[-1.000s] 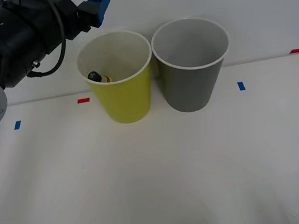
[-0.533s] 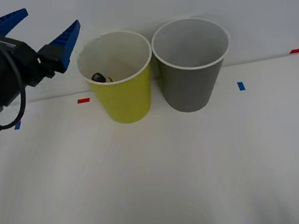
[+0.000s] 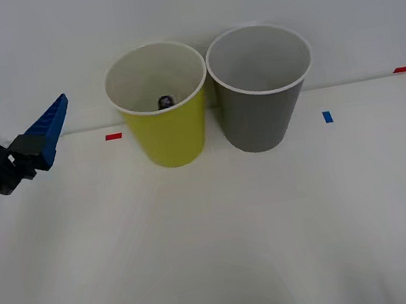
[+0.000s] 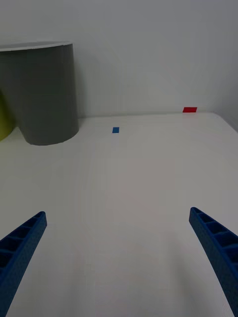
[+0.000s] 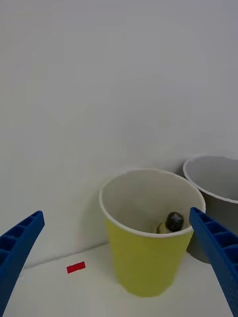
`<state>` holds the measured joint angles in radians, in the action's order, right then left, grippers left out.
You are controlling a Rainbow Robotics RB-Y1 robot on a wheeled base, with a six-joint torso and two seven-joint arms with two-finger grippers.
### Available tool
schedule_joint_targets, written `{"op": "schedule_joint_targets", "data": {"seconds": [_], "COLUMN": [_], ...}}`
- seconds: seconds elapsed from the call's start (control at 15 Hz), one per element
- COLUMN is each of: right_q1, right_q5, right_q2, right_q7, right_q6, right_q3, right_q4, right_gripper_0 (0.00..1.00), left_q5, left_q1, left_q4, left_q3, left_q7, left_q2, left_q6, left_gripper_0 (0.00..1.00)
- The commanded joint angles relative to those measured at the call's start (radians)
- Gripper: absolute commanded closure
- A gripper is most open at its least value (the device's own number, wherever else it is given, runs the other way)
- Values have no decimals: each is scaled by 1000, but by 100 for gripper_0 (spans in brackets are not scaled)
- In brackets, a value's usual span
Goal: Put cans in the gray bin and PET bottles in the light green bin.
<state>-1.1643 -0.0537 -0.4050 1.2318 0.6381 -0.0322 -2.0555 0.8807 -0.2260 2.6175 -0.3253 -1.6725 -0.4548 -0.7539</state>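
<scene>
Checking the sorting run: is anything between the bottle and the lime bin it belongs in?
Nothing visible: the bottle already sits inside the lime bin. The left hand is open beside it.

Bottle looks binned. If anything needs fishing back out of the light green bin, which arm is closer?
Left, probably. The left end effector hangs open beside the light green bin, which holds the PET bottle. The right end effector is open and low, to the right of the gray bin.
</scene>
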Motion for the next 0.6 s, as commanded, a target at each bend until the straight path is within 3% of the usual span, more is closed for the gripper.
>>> {"op": "schedule_joint_targets", "data": {"seconds": [0.07,0.2,0.4,0.6], "right_q1": [0,0,0,0], "right_q5": [0,0,0,0], "right_q2": [0,0,0,0], "right_q7": [0,0,0,0], "right_q6": [0,0,0,0], "right_q3": [0,0,0,0], "right_q4": [0,0,0,0], "right_gripper_0": [0,0,0,0], "left_q5": [21,7,-189,-367], "left_q1": [-42,-72,-170,-262], "left_q4": [1,1,-50,-83], "left_q3": [-32,5,201,288], "left_q7": [-13,-26,-42,-23], "left_q2": [19,22,11,-7], "left_q6": [4,100,416,601], "left_gripper_0": [0,0,0,0]}}
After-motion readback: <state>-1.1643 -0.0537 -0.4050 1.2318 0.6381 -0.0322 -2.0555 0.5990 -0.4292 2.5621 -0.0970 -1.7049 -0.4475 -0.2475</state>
